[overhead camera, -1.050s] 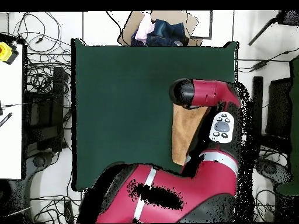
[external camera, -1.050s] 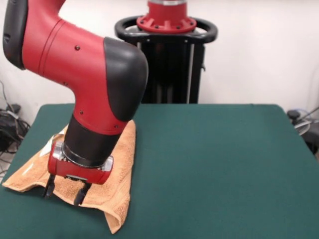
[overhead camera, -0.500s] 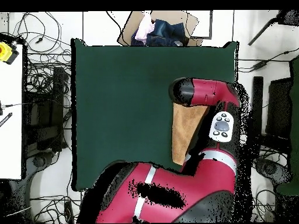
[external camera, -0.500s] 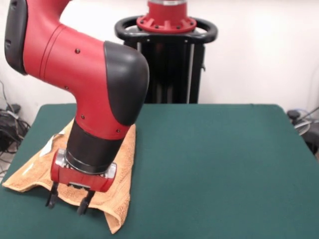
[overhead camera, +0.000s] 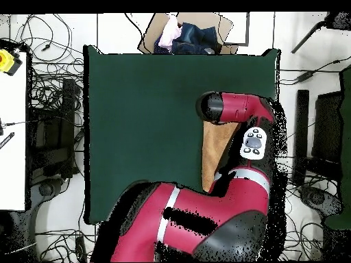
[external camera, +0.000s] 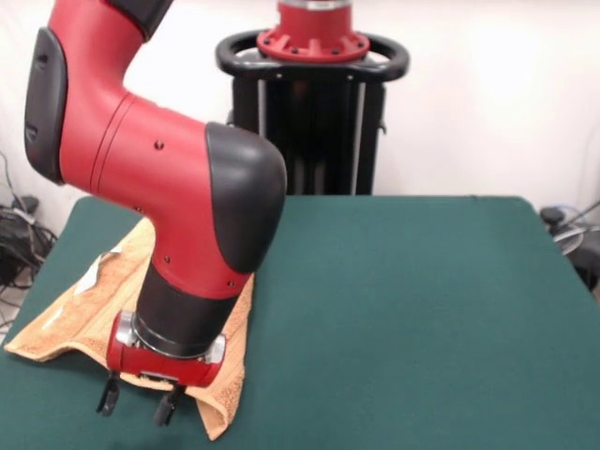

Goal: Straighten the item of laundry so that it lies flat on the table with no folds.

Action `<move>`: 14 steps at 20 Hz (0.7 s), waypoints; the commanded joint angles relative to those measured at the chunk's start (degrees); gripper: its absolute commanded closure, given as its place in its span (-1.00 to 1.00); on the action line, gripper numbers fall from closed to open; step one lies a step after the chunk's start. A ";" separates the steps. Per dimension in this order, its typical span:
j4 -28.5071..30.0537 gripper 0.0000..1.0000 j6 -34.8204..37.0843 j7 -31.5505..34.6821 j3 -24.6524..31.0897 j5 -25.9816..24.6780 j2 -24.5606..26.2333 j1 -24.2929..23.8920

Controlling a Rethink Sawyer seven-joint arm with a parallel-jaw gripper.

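Note:
The item of laundry (external camera: 70,323) is a peach terry towel lying rumpled at the left side of the green table (external camera: 403,309), with a raised fold along its near edge and a corner hanging toward the front. My gripper (external camera: 137,405) stands open just over that near edge, its two dark fingers (external camera: 167,409) pointing down with nothing between them. The arm covers the towel's middle. From above, only a strip of the item of laundry (overhead camera: 218,147) shows beside the arm near the table (overhead camera: 144,123) edge; the gripper itself is hidden there.
The robot's black pedestal (external camera: 314,122) rises behind the table. A cardboard box of clothes (overhead camera: 185,34) sits past the table's far edge in the overhead view. Cables lie on the floor at both sides.
The gripper has moved toward the towel's near edge and lower, staying open. The towel has kept its shape.

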 commanded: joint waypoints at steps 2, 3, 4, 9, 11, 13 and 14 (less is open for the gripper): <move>0.55 -1.00 -2.81 8.76 5.73 1.85 3.82 -0.96; 0.62 -1.00 -2.62 8.56 5.91 1.94 3.68 -1.01; 0.69 -1.00 -2.44 8.35 6.08 2.02 3.53 -1.06; 2.50 -1.00 -2.61 6.84 8.05 2.55 1.88 -1.73; 3.43 -1.00 -2.89 6.15 9.11 2.75 0.99 -2.17; 4.57 -1.00 -3.03 5.29 10.36 2.92 -0.17 -2.78; 5.19 -1.00 -3.24 4.84 11.05 2.96 -0.75 -3.14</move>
